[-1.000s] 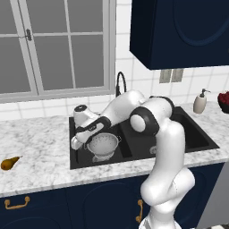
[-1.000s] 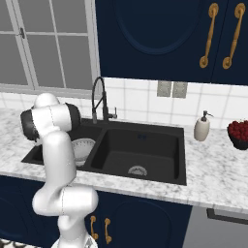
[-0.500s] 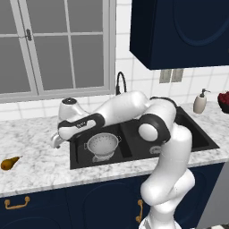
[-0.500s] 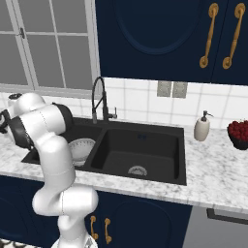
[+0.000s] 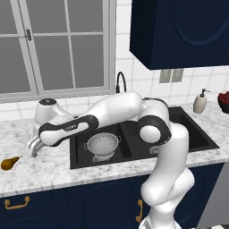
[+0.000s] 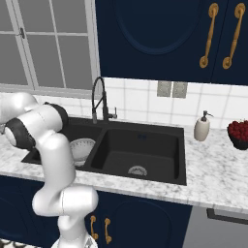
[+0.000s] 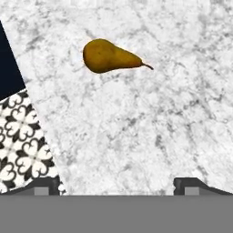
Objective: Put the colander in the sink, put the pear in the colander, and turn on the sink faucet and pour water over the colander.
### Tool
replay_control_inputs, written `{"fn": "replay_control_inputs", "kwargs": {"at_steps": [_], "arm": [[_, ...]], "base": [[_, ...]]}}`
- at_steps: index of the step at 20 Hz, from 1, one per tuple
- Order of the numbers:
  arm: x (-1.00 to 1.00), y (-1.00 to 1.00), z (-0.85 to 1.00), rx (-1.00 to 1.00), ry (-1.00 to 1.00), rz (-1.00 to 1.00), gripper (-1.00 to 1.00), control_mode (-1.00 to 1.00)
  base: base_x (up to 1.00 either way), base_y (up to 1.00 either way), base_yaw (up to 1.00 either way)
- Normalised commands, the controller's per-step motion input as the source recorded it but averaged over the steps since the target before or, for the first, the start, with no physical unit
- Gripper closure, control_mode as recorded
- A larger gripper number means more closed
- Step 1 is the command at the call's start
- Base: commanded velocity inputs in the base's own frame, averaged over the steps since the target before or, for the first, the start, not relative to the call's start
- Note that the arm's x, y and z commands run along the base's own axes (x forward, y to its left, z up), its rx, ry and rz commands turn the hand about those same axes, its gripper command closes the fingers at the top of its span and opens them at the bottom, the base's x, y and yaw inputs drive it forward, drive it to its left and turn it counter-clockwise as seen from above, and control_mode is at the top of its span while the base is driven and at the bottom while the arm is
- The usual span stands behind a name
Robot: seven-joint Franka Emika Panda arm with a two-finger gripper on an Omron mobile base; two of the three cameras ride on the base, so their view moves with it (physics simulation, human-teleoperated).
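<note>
The white-silver colander [image 5: 103,146] [image 6: 83,147] stands upright in the left basin of the black sink [image 5: 192,134] [image 6: 145,145]. On the marble counter far to the left of the sink lies the golden-brown pear [image 5: 9,163] on its side. My gripper [image 5: 34,146] hangs over the counter between sink and pear, pointing down, open and empty. In the hand view the pear [image 7: 109,57] lies ahead of the open gripper [image 7: 118,185], clear of both fingertips [image 7: 45,185]. The black gooseneck faucet [image 5: 120,81] [image 6: 99,99] rises behind the sink, with no water showing.
A white soap dispenser [image 5: 200,102] [image 6: 202,128] and a dark bowl of red fruit [image 5: 223,102] [image 6: 238,133] stand on the counter right of the sink. The counter's front edge [image 7: 32,127] runs close to the pear, with patterned floor below. A window sits behind the left counter.
The arm has swung left, from above the colander in the sink out over the left counter toward the pear. The gripper stayed open. The colander has not moved.
</note>
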Motion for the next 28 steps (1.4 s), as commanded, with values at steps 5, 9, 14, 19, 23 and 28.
{"fn": "replay_control_inputs", "kwargs": {"at_steps": [5, 9, 14, 19, 23, 28], "arm": [[-0.12, 0.74, 0.13, 0.00, 0.02, 0.36, -1.00, -1.00], [0.02, 0.67, 0.00, -0.03, 0.00, 0.31, -1.00, -1.00], [0.11, 0.55, 0.00, -0.08, -0.03, 0.26, -1.00, -1.00], [0.03, 0.36, -0.02, -0.11, -0.02, 0.22, -1.00, -1.00], [0.07, 0.06, -0.32, -0.14, -0.10, 0.22, -1.00, -1.00], [0.30, 0.00, -0.42, -0.06, -0.21, 0.27, -1.00, -1.00]], "base": [[0.00, 0.00, 0.00], [0.00, 0.00, 0.00], [0.00, 0.00, 0.00], [0.00, 0.00, 0.00], [0.00, 0.00, 0.00], [0.00, 0.00, 0.00]]}}
